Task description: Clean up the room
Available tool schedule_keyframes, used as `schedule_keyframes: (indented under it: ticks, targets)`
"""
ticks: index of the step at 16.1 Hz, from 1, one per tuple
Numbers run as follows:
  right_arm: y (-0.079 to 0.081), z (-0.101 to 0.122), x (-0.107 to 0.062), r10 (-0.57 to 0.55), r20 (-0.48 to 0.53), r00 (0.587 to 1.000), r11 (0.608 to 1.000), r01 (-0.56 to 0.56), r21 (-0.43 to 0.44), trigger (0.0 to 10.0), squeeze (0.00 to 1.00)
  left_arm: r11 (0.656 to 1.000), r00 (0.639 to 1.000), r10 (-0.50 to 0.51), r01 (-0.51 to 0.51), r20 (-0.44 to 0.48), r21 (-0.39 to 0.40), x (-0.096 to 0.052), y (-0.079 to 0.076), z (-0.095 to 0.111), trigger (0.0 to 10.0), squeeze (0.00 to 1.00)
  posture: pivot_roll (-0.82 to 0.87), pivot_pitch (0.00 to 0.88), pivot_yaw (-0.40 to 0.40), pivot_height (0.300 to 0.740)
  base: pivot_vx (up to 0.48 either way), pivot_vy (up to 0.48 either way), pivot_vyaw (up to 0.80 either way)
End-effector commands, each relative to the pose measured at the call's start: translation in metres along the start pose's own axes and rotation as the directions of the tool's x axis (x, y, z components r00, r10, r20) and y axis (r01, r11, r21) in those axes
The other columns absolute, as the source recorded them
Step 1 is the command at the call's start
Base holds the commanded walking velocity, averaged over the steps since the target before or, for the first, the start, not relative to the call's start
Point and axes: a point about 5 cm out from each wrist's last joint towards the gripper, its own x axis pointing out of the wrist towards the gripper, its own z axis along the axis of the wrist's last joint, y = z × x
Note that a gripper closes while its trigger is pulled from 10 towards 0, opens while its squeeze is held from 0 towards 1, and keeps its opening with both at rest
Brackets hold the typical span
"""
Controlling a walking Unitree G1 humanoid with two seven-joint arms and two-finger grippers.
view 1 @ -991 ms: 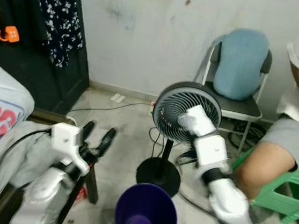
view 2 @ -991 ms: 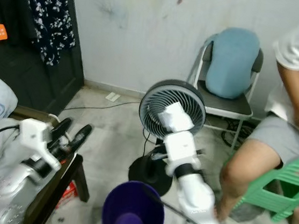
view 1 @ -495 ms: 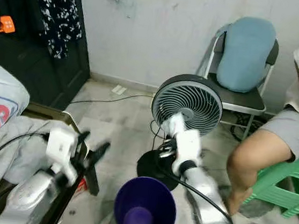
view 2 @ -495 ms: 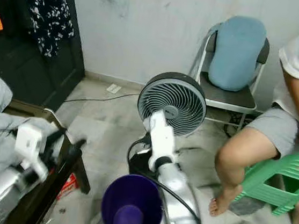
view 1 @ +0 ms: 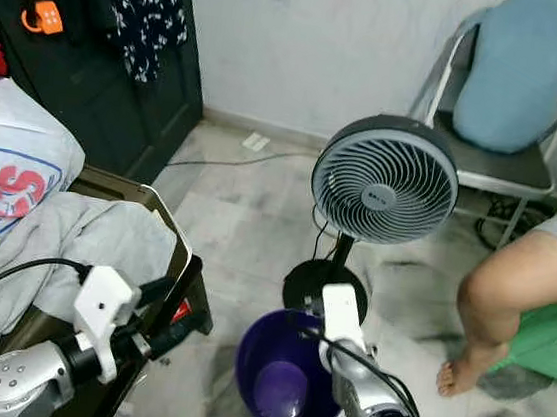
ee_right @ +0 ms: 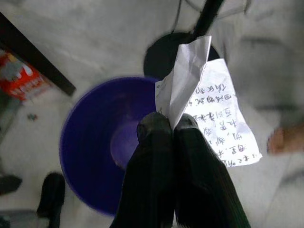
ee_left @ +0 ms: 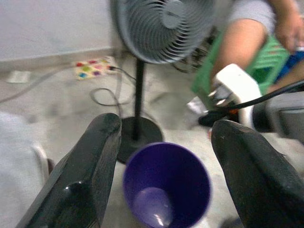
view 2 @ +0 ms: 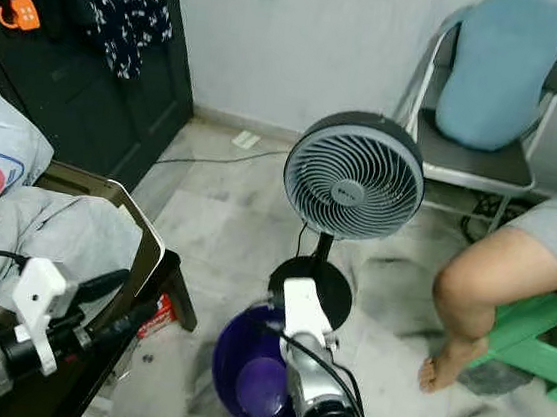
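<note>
step: putting trash in the bin, as a guess; paper held, not yet dropped.
paper: white crumpled sheet of paper with handwriting (ee_right: 209,102), pinched at one edge, hanging over the rim and the floor next to the bin, near the fan's base.
right gripper (ee_right: 172,124): down low over the bin rim in the head views; two black fingers (ee_right: 154,137) pressed tight together on the paper.
left gripper (ee_left: 164,142): held out just beside the low dark table, pointing toward the bin; fingers (ee_left: 80,183) spread wide apart, holding nothing.
bin: round purple plastic bin (view 1: 279,385), on the floor, open at the top, looks empty inside.
fan: grey round standing fan on a black pole and round black base (view 1: 386,178), just behind the bin, cord on the floor.
table: low dark table (view 1: 182,303) to the left, covered by a pile of grey and white clothes (view 1: 64,234).
person: bare leg and foot (view 1: 494,304) of a person sitting on a green plastic stool (view 1: 546,335), to the right of the fan.
chair: metal folding chair with a blue cushion (view 1: 516,70), by the wall.
next move: probably slide the right gripper a bit more over the middle of the bin, then open the fingers and let the paper fall in.
care: much of the paper hangs past the rim, so could miss and land on the floor; also close to the fan pole and cord.
left to do: clothes pile not yet tidied.
</note>
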Motion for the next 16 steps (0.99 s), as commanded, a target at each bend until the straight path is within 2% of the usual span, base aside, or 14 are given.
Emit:
schedule_keyframes:
  ticks: [1,3,5,7,8,9,13,16]
  targets:
    - [0.002,0.002,0.001,-0.010,-0.001,1.000,1.000,0.010,-0.005,10.0,0.00,1.000,1.000,-0.027,0.028,-0.012,0.002,-0.003,-0.004,0.002,10.0,0.00,0.18,0.220,0.044,0.740,0.000,0.000,0.00]
    - [0.004,-0.001,0.001,-0.019,-0.006,1.000,0.999,0.019,-0.037,10.0,0.00,0.999,0.998,-0.046,0.046,-0.034,-0.006,-0.009,-0.008,0.001,10.0,0.00,0.18,0.243,0.054,0.740,0.000,0.000,0.00]
    - [0.003,-0.008,0.001,-0.035,-0.031,0.999,0.999,0.034,-0.029,10.0,0.00,0.998,0.996,-0.066,0.065,-0.054,-0.026,-0.011,-0.014,0.000,10.0,0.00,0.19,0.263,0.060,0.740,0.000,0.000,0.00]
    - [-0.002,-0.007,0.002,-0.057,-0.016,0.998,0.998,0.057,-0.013,10.0,0.00,0.997,0.996,-0.066,0.065,-0.057,-0.035,-0.012,-0.016,0.000,10.0,0.00,0.19,0.266,0.065,0.740,0.000,0.000,0.00]
    - [-0.006,-0.005,0.003,-0.075,-0.006,0.997,0.997,0.075,-0.013,10.0,0.57,0.997,0.996,-0.067,0.065,-0.057,-0.037,-0.011,-0.017,0.001,10.0,0.00,0.19,0.267,0.067,0.740,0.000,0.000,0.00]
    - [-0.008,-0.005,0.003,-0.085,-0.005,0.996,0.996,0.085,-0.007,10.0,1.00,0.997,0.996,-0.069,0.067,-0.056,-0.038,-0.011,-0.019,0.003,10.0,0.00,0.19,0.270,0.070,0.740,0.000,0.000,0.00]
    - [-0.011,-0.005,0.003,-0.098,0.000,0.995,0.995,0.098,-0.008,10.0,1.00,0.993,0.993,-0.111,0.110,-0.039,-0.034,0.001,-0.031,0.013,10.0,0.00,0.17,0.263,0.072,0.740,0.000,0.000,0.00]
    - [-0.012,-0.003,0.004,-0.100,0.013,0.995,0.994,0.100,-0.030,10.0,1.00,0.993,0.993,-0.114,0.113,-0.037,-0.034,0.006,-0.031,0.015,10.0,0.00,0.16,0.257,0.067,0.740,0.000,0.000,0.00]
